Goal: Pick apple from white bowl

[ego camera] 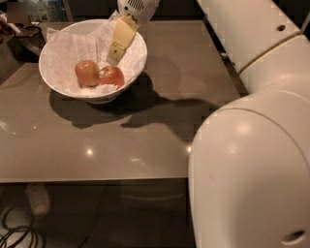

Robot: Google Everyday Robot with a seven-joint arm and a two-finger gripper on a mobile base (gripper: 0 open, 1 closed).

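White and wide, a large round bowl point(44, 68) with sloping sides sits at the upper left of a smooth grey-brown tabletop point(97, 150). It is lined with crinkled white paper point(72, 46). Inside, on the left, we see a paler orange-tan apple point(87, 72). Touching it on the right is the one the task wants, a deeper red, round, glossy apple point(112, 76), lying low on the paper near the bowl's right wall.

Just above the red apple hangs the robot's pale yellow gripper point(114, 57). It slants down and leftward from a rounded white wrist point(137, 7) over the bowl's far rim. Its tip is inside the bowl, close over the red apple but apart from it. We cannot tell whether the claw is wide or narrow; it holds nothing, as both apples lie in the bowl.

Further right, a dark shadow point(155, 109) crosses the table, and the bulky white robot arm point(252, 155) fills the right edge.

We judge the step in hand to be the approach, with the grasp not yet made. The next move calls for a short descent onto the red apple alone. The gripper should avoid the tan apple beside it and the paper beneath, then close and lift clear of the rim.
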